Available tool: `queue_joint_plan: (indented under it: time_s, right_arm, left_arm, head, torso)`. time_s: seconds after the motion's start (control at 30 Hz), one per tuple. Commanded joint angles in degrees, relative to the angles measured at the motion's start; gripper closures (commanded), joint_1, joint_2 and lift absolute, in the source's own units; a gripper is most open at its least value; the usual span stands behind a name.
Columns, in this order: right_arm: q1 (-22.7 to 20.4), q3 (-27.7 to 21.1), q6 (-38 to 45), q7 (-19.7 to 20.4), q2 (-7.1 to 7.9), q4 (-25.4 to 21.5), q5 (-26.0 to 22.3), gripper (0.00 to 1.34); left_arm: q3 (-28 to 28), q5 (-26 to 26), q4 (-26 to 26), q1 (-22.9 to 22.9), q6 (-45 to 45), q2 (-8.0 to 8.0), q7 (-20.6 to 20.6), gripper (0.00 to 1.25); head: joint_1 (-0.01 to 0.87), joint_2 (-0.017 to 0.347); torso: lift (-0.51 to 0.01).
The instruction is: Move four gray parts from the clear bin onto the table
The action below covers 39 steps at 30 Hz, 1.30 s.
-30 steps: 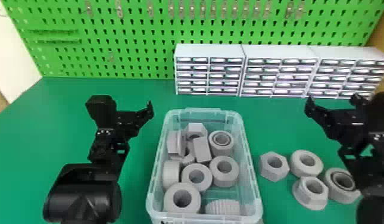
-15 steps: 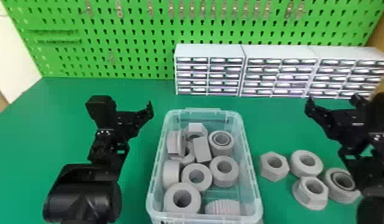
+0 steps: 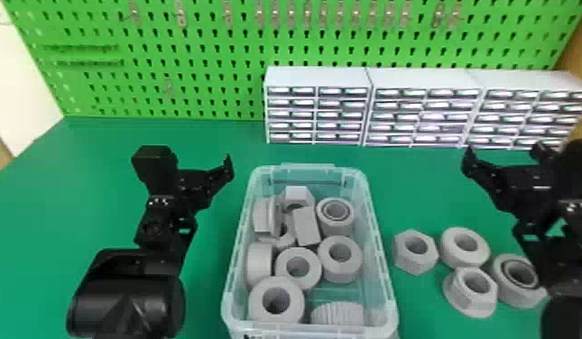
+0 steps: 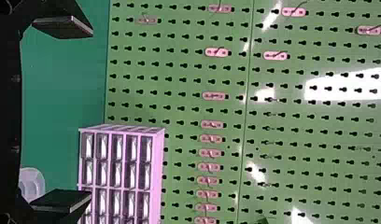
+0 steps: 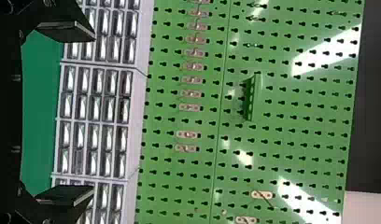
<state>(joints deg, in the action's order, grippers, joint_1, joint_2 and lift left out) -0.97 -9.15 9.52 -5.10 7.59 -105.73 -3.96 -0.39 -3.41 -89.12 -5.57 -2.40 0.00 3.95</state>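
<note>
The green table (image 3: 204, 144) spreads smooth and flat around the bin, and a bright green pegboard (image 3: 213, 49), punched with rows of keyhole slots, stands upright beyond it. A pale wall (image 3: 19, 76) shows at the far left of the bin. Three pale cabinets (image 3: 319, 76), each with five tiers of shiny-fronted drawers, line up against the board: one directly behind the bin, two off to its right. The bin (image 3: 305, 167) is one rectangular box of clear plastic with rounded corners. To its left is the left gripper (image 3: 192, 164), well off to its right the right gripper (image 3: 504, 153); both are black and empty, jaws spread wide apart. Fourteen matte gray parts can be counted. Ten are inside the bin, some overlapping: mostly thick rings (image 3: 276, 278), with a hex nut (image 3: 297, 193) and a blocky piece (image 3: 306, 225) toward its far end and a ribbed piece (image 3: 337, 313) at its near end. Four lie on the table to the right of the bin: a six-sided nut (image 3: 402, 257) nearest it, a plain round ring (image 3: 452, 259), a flanged nut (image 3: 472, 304) and a double ring (image 3: 510, 288). More than a dozen small metal clips (image 3: 260, 13) hang on the board, beyond the bin.
</note>
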Motion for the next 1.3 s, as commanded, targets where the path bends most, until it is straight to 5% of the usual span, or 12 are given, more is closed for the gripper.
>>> queue_joint_plan:
  time_s: [0.0, 1.27]
  right_arm:
    - [0.1, 0.1, 0.2, 0.0, 0.06, 0.0, 0.0, 0.15]
    - [0.4, 0.4, 0.4, 0.0, 0.41, 0.0, 0.0, 0.15]
  left_arm:
    - [0.0, 0.0, 0.0, 0.0, 0.0, -0.15, 0.0, 0.07]
    - [0.0, 0.1, 0.3, -0.1, -0.1, -0.15, 0.0, 0.07]
  head:
    - [0.693, 0.072]
    - [0.693, 0.072]
  torso:
    - [-0.052]
    - [-0.052]
